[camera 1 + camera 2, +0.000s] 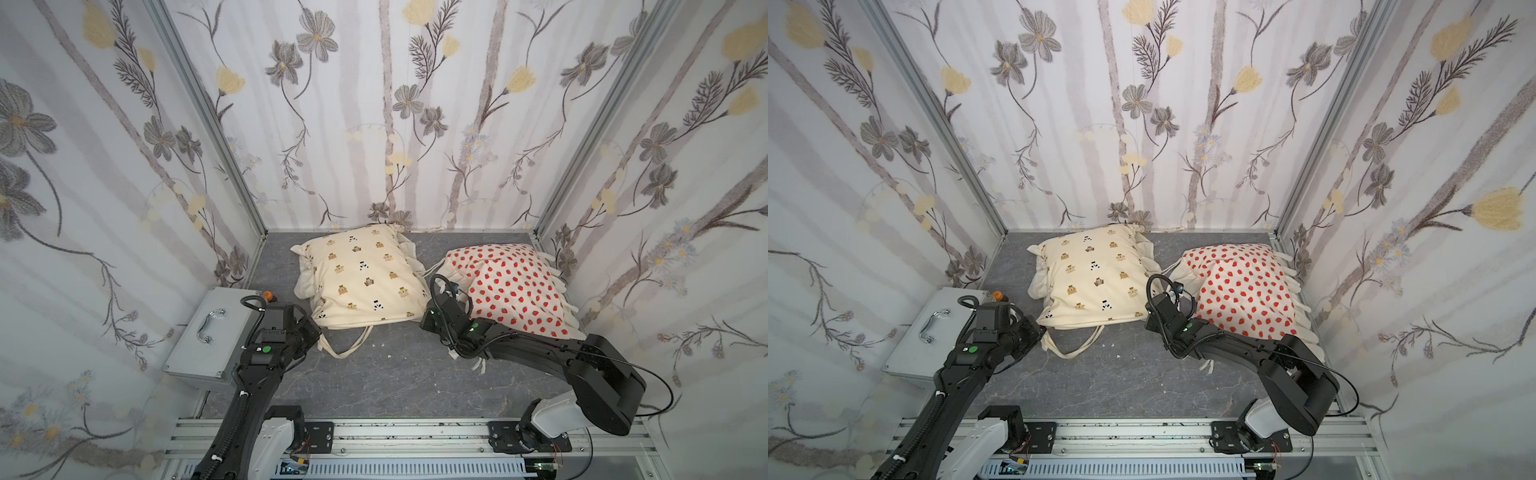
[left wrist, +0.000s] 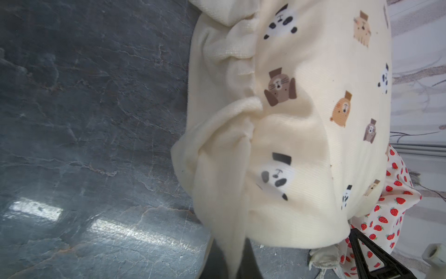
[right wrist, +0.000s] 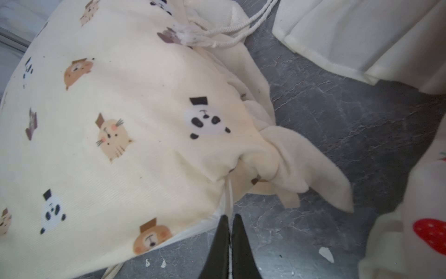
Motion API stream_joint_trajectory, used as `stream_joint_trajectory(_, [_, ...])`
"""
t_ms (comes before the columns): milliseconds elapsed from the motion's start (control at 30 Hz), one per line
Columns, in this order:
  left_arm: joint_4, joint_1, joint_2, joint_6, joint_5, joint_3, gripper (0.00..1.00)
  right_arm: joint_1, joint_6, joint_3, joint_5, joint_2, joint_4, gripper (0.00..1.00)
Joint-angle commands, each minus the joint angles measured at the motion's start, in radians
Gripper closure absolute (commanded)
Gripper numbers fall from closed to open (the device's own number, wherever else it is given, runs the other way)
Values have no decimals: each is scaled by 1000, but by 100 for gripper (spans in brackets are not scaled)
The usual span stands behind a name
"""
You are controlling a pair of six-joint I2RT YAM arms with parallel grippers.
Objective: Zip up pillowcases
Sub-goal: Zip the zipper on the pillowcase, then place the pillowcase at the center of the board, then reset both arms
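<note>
The bear pillowcase [image 1: 365, 278] lies on the counter [image 1: 395, 382], its zip seemingly near done; the left claw [image 2: 237, 268] is clamped on its corner ruffle; the right claw [image 3: 230, 224] is pinched tight at the opposite seam corner, likely on the pull; next, release and reach the strawberry pillowcase [image 1: 515, 286] just beside; loose ties [image 1: 345, 345] could snag.

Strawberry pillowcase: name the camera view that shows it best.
The top views: in both top views the strawberry pillowcase lies almost whole, only its near edge hidden behind the right arm. The left wrist view catches just a strip of it; the right wrist view, only a corner.
</note>
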Motion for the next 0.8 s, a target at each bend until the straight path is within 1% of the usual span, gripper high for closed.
stream_joint_trajectory(0, [-4, 8, 6, 40, -101, -2, 100, 16, -83, 51, 70, -21, -75, 98])
stream_joint_trajectory(33, [-19, 7, -3, 47, -122, 4, 100, 26, -94, 61, 77, -34, -81, 95])
stream_joint_trajectory(67, [-37, 6, -18, 50, -147, 9, 89, 25, -104, 65, 82, -70, -92, 87])
stream_joint_trajectory(100, [-44, 4, -38, 60, -163, 14, 73, 9, -119, 59, 79, -104, -93, 76])
stream_joint_trajectory(133, [-49, 3, -52, 70, -184, 21, 65, -20, -131, 51, 70, -136, -93, 62])
stream_joint_trajectory(167, [-58, 2, -65, 78, -218, 33, 49, -69, -154, 44, 58, -170, -94, 45])
stream_joint_trajectory(200, [-62, 2, -70, 89, -258, 50, 36, -137, -187, 35, 54, -199, -94, 35])
stream_joint_trajectory(233, [-57, 2, -67, 102, -289, 61, 28, -185, -211, 34, 68, -220, -101, 25])
stream_joint_trajectory(267, [-51, 3, -55, 103, -329, 73, 17, -254, -235, 36, 78, -241, -120, 14])
stream_joint_trajectory(300, [-34, 3, -38, 109, -365, 89, 10, -329, -265, 38, 87, -262, -128, 2])
stream_joint_trajectory(333, [-11, 2, -18, 120, -390, 101, 1, -377, -301, 36, 124, -281, -128, 0])
stream_joint_trajectory(400, [79, 2, 32, 158, -503, 104, 0, -482, -399, -12, 262, -319, -59, 0])
stream_joint_trajectory(433, [139, 2, 54, 192, -552, 92, 0, -538, -432, -47, 278, -335, -1, 0])
stream_joint_trajectory(500, [331, 1, 113, 290, -645, 51, 0, -650, -505, -174, 296, -354, 182, 0])
stream_joint_trajectory(567, [544, -3, 189, 382, -698, -21, 0, -727, -582, -300, 274, -343, 427, 0])
stream_joint_trajectory(600, [661, -7, 233, 413, -709, -64, 0, -756, -611, -367, 232, -323, 579, 0])
stream_joint_trajectory(633, [781, -12, 273, 440, -710, -110, 0, -783, -638, -426, 161, -295, 727, 0])
stream_joint_trajectory(667, [918, -19, 308, 472, -694, -159, 0, -799, -654, -471, 112, -262, 849, 0])
stream_joint_trajectory(700, [1105, -22, 352, 518, -650, -226, 0, -810, -669, -470, 82, -242, 881, 0])
stream_joint_trajectory(733, [1272, -25, 403, 568, -620, -283, 0, -816, -726, -448, 35, -224, 902, 0])
stream_joint_trajectory(767, [1357, -29, 455, 605, -616, -301, 0, -819, -763, -458, 13, -194, 992, 0])
